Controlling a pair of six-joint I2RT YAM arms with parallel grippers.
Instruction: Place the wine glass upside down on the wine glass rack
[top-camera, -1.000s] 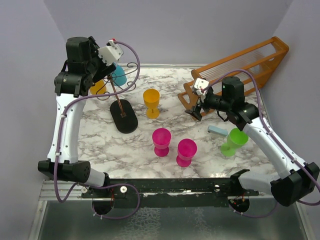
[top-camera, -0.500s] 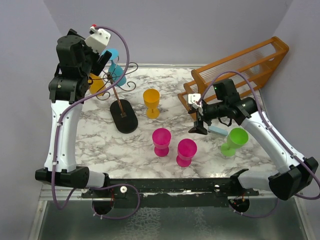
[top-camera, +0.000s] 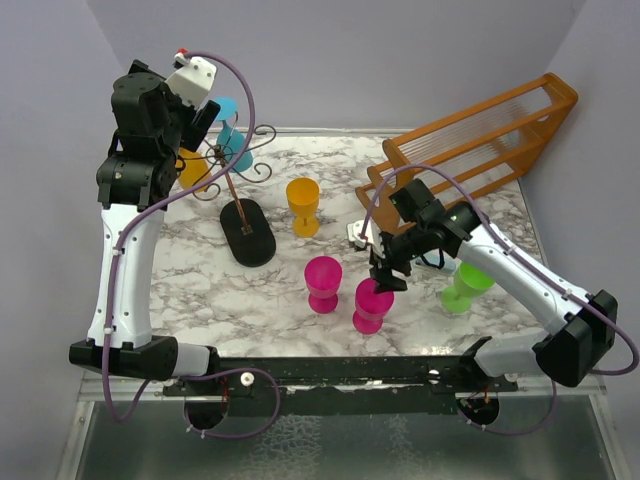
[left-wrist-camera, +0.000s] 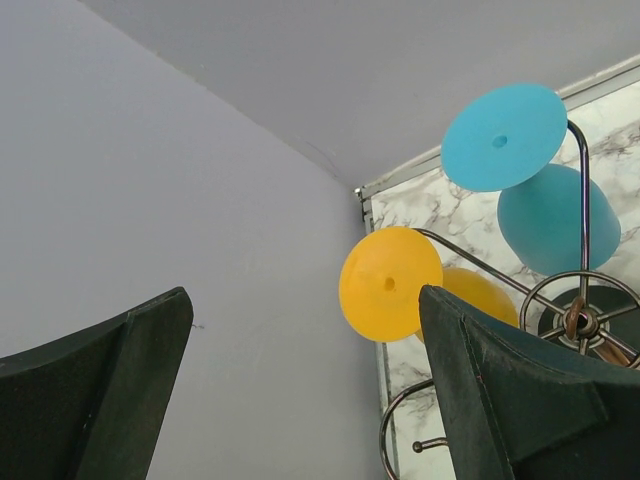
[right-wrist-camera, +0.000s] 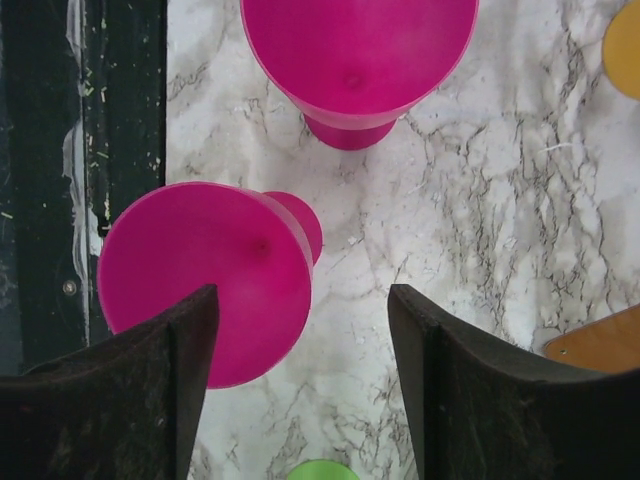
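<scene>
The wine glass rack (top-camera: 248, 232) is a thin dark wire stand with a black oval base at the back left. A blue glass (top-camera: 232, 142) and a yellow glass (top-camera: 193, 170) hang upside down on its hooks. The left wrist view shows them from beside the blue glass (left-wrist-camera: 555, 215), the yellow glass (left-wrist-camera: 390, 283) and the rack's wire (left-wrist-camera: 585, 320). My left gripper (top-camera: 208, 125) (left-wrist-camera: 305, 300) is open and empty, raised just left of the hooks. My right gripper (top-camera: 385, 272) (right-wrist-camera: 300, 300) is open above the nearer magenta glass (top-camera: 372, 303) (right-wrist-camera: 205, 300), not touching it.
A second magenta glass (top-camera: 323, 283) (right-wrist-camera: 355, 50), an orange glass (top-camera: 302, 205) and a green glass (top-camera: 462, 285) stand upright on the marble table (top-camera: 200, 290). A large orange-brown wooden slatted rack (top-camera: 470, 150) lies at the back right. A small light-blue object (top-camera: 436, 262) is partly hidden by the right arm.
My right gripper has swung from the wooden rack forward to above the nearer magenta glass. My left gripper rose away from the blue glass, leaving it hanging, then stayed still.
</scene>
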